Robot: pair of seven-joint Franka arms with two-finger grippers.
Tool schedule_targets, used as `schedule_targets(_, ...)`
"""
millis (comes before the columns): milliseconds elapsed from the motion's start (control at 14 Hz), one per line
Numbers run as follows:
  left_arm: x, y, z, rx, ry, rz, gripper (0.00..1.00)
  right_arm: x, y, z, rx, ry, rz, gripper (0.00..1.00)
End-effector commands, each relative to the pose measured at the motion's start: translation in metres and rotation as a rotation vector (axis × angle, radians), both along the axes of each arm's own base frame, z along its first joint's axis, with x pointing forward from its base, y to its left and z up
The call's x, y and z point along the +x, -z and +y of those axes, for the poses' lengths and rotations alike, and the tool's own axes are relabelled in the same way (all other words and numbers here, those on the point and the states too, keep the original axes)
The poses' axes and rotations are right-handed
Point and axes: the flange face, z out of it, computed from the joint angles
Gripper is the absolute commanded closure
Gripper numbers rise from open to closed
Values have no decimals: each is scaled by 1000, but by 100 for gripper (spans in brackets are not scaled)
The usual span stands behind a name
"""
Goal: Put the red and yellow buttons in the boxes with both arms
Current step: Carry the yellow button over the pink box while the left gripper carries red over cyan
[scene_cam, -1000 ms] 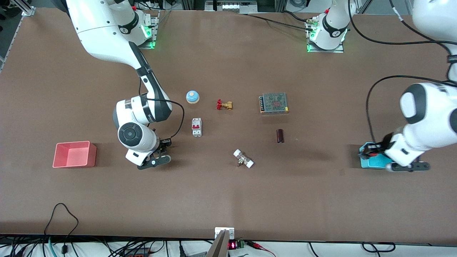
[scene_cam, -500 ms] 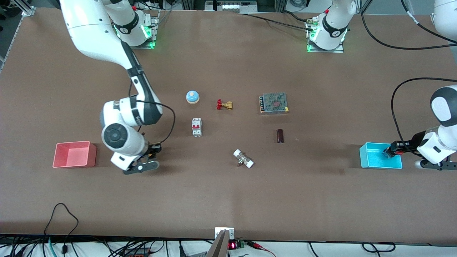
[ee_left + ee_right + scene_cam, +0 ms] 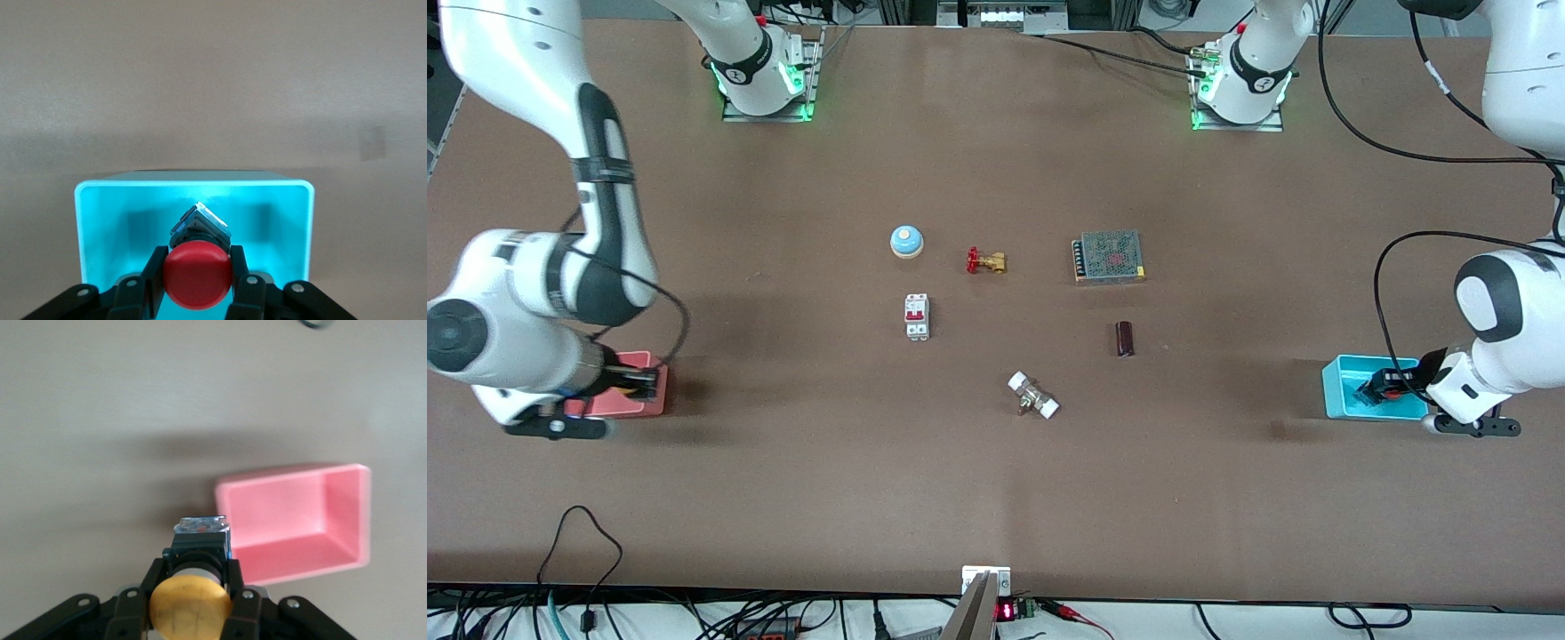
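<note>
My left gripper (image 3: 1375, 391) is shut on the red button (image 3: 198, 275) and holds it over the inside of the cyan box (image 3: 1343, 391), which also shows in the left wrist view (image 3: 100, 227). My right gripper (image 3: 640, 382) is shut on the yellow button (image 3: 191, 608) and holds it over the edge of the pink box (image 3: 633, 407) that faces the table's middle. In the right wrist view the pink box (image 3: 293, 513) lies just beside the button's black body. The right arm hides much of the pink box in the front view.
In the table's middle lie a blue dome bell (image 3: 906, 241), a brass valve with a red handle (image 3: 985, 261), a white circuit breaker (image 3: 917, 316), a metal power supply (image 3: 1109, 257), a dark cylinder (image 3: 1125, 339) and a white fitting (image 3: 1033, 396).
My right arm has swung from near the table's middle to the pink box, carrying the yellow button. My left gripper has shifted about over the cyan box with the red button.
</note>
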Motion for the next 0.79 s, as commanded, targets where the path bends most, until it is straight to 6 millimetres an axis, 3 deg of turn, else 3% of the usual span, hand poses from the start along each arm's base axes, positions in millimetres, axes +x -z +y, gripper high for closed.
schedule_targets(0, 4, -1, 5, 4, 22, -19, 59, -13, 0, -53, 32, 8, 33, 62)
schedule_targets(143, 3, -2, 5, 4, 21, -19, 47, -17, 9, -83, 51, 19, 43, 62)
schedule_targets(214, 4, -4, 5, 6, 20, -22, 42, -17, 14, -88, 68, 20, 40, 62)
schedule_targets(286, 6, -14, 4, 9, 19, -36, 26, -16, 24, -86, 86, 23, 45, 62)
schedule_targets(429, 10, -41, 1, 19, 18, -73, 15, -16, 39, -86, 84, 22, 56, 62)
schedule_targets(571, 11, -81, -8, 28, 29, -118, 9, -10, 50, -84, 74, 13, 28, 62)
schedule_targets(714, 11, -106, -29, 30, 50, -125, 6, -9, 60, -85, 70, 12, 28, 62)
